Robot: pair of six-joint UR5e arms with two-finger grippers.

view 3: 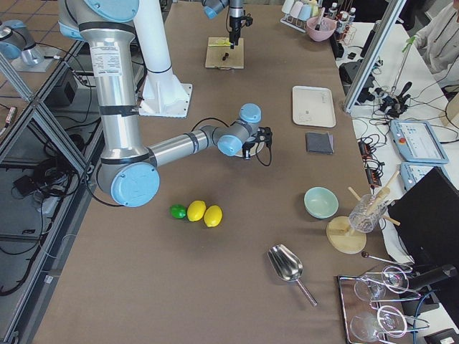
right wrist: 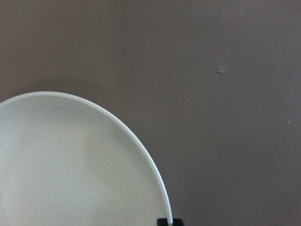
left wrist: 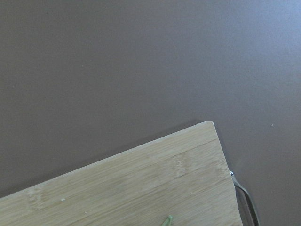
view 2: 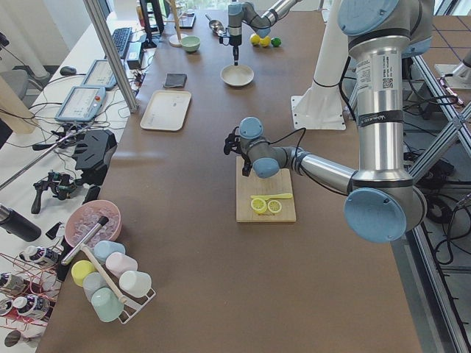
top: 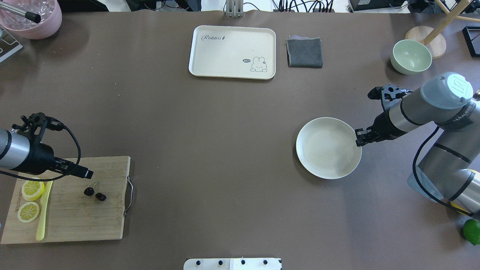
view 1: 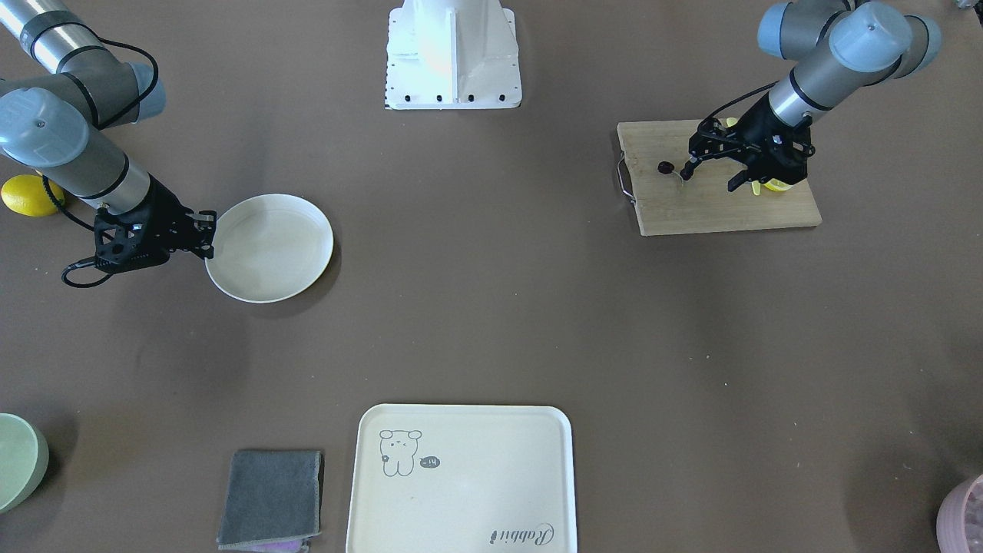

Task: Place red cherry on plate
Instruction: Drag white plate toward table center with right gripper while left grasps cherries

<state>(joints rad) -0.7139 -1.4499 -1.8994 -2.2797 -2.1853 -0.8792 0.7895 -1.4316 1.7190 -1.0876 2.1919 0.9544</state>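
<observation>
The red cherry (top: 95, 194), a dark pair on thin green stems, lies on the wooden cutting board (top: 75, 221) at the table's left. My left gripper (view 1: 711, 179) hovers open just above and beside the cherry (view 1: 665, 167), with nothing between its fingers. In the left wrist view only a stem tip (left wrist: 167, 220) shows at the bottom edge. The round cream plate (top: 328, 147) rests on the right half of the table with nothing on it. My right gripper (top: 359, 138) is at the plate's rim (right wrist: 141, 146) and appears shut on it; one black fingertip (right wrist: 169, 221) touches the rim.
Two lemon slices (top: 32, 189) and a yellow knife (top: 43, 213) share the board. A cream tray (top: 232, 51), a grey cloth (top: 304, 52) and a green bowl (top: 411, 57) line the far side. A pink bowl (top: 32, 18) sits far left, a lime (top: 471, 230) near right.
</observation>
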